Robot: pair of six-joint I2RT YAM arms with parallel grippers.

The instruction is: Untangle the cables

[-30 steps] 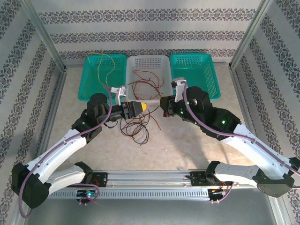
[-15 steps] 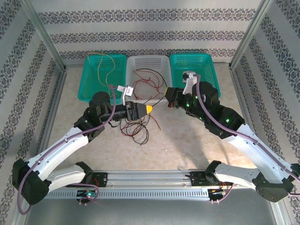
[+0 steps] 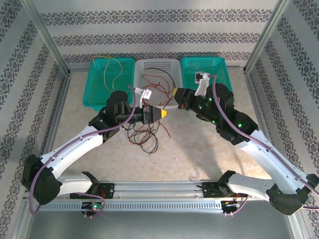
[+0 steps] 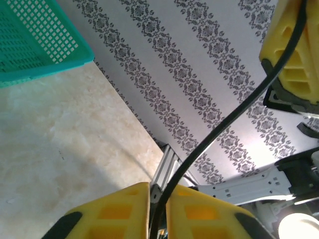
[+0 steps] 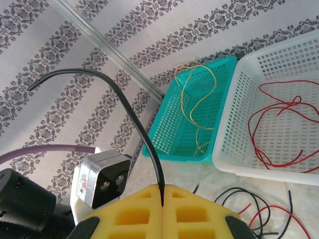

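Patterned grey wallpaper closes in a pale beige table (image 3: 199, 149), with three baskets ranged along the top of the overhead frame: a left teal basket (image 3: 94, 87) holding a yellow cable (image 3: 105, 74), a white basket (image 3: 157, 60) holding a red cable (image 3: 155, 85), and a right teal basket (image 3: 222, 74). Near the centre, the left gripper (image 3: 162, 113) has its yellow fingers closing around a black cable (image 4: 219, 129). The right gripper (image 3: 178, 94), just up and to the right of it, is clamped on what looks like the same strand, which pokes up between its pads in its wrist view. The stretch between the two runs diagonally from lower left to upper right, short and slightly bowed. Below and left of the left gripper lies the tangle (image 3: 144, 135) of red and black cables on the table. Freeing the black one probably means drawing it up and right, away from that heap, since the right arm is nearer the baskets.
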